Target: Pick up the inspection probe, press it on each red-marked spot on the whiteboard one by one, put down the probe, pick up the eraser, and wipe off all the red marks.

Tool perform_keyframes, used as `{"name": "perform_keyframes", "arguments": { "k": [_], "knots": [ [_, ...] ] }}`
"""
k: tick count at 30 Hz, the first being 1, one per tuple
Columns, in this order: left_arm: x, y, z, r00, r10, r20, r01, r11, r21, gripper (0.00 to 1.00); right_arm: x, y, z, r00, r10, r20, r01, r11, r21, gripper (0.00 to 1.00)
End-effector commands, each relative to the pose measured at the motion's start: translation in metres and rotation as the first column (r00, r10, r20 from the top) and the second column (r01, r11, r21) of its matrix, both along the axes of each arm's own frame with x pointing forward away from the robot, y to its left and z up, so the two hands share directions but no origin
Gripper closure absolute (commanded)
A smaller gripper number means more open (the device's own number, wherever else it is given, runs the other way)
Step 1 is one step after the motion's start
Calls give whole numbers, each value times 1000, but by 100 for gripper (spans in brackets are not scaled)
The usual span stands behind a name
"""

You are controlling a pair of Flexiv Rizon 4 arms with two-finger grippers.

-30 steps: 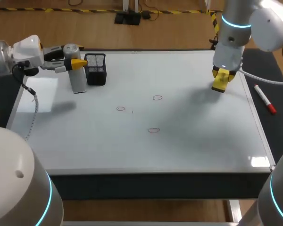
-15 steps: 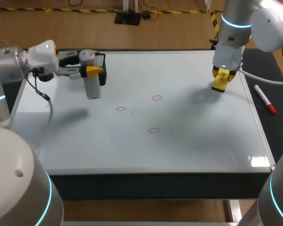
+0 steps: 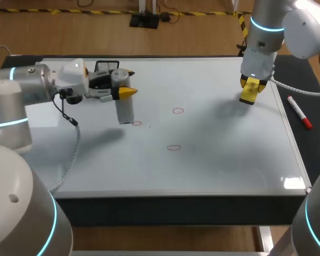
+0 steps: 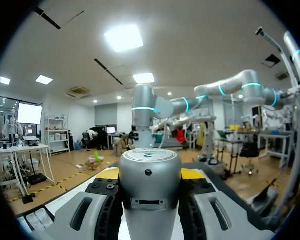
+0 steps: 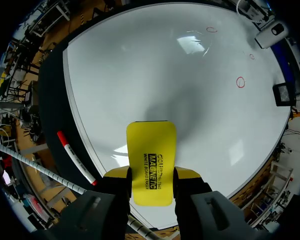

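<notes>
The whiteboard (image 3: 213,160) fills the scene. The left claw (image 3: 124,84) grasps the probe (image 3: 126,111), roughly upright over the board's left half. Its lower end is just left of the leftmost red mark (image 3: 136,123); contact cannot be made out. At far right, the right claw (image 3: 250,89) is clenched on the eraser (image 3: 249,92). A basket (image 3: 108,65) is mostly hidden behind the left claw. A marker (image 3: 299,112) lies right of the board. Two other marks (image 3: 177,111) (image 3: 174,147) sit mid-board.

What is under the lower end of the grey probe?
The whiteboard, with one red mark showing just beside the probe. The probe's end hides the spot directly below, so whether it touches the board or covers part of that mark cannot be seen.
</notes>
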State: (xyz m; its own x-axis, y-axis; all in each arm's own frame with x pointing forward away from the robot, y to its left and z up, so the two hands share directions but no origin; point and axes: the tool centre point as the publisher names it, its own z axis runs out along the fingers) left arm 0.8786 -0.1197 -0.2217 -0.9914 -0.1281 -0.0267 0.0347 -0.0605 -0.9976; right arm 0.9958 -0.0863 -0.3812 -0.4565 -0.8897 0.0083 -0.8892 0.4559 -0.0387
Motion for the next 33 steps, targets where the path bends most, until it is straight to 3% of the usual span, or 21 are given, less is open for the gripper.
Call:
{"name": "perform_keyframes", "arguments": {
  "k": [1,33],
  "knots": [
    [8,-9,-11,1000,-11,1,11,1000,-9,100,0,0,1,1000,1,0,-1,1000,-3,100],
    [18,-20,-39,999,-33,13,34,999,-25,100,0,0,1,1000,1,0,-1,1000,-3,100]
  ]
}}
